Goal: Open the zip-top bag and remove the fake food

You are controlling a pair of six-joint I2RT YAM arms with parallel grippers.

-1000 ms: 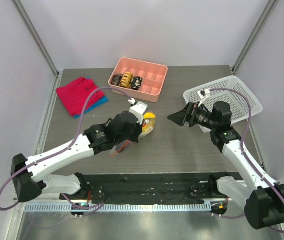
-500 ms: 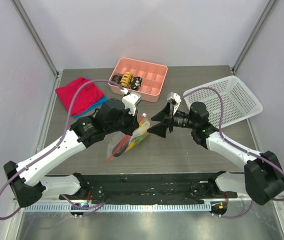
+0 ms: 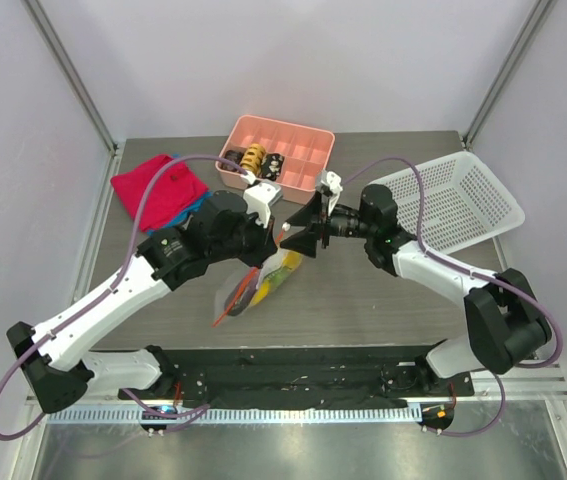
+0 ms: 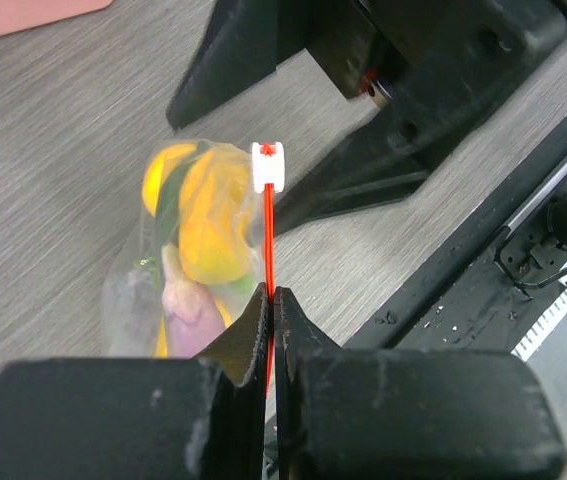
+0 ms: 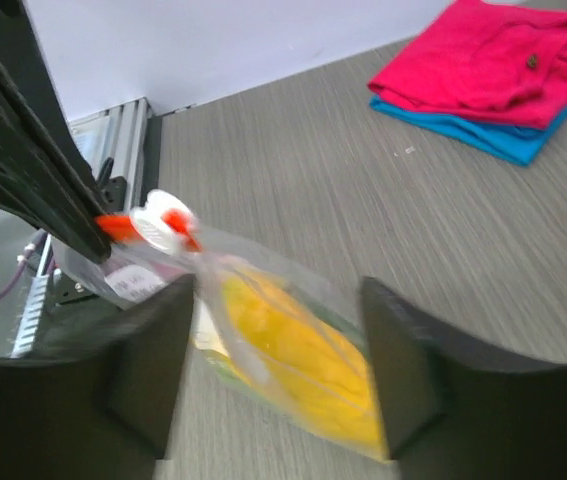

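Note:
My left gripper (image 3: 260, 258) is shut on the orange-red zipper strip (image 4: 268, 240) of the clear zip-top bag (image 3: 259, 283) and holds the bag off the table. The strip's white slider (image 4: 267, 165) sits at the far end. Fake food fills the bag: yellow pieces (image 4: 208, 215), a purple piece (image 4: 191, 305), some green. My right gripper (image 3: 298, 238) is open, right next to the slider end of the bag. In the right wrist view the bag (image 5: 293, 355) with yellow food lies between its fingers (image 5: 408, 365), the slider (image 5: 163, 222) just beyond them.
A pink compartment tray (image 3: 308, 150) with brown pastry pieces stands at the back. A red cloth on a blue one (image 3: 158, 190) lies back left. A white mesh basket (image 3: 463, 200) stands at the right. A black rail runs along the near edge.
My left gripper lifted the bag. My right gripper swung left from the basket up to the bag's slider end.

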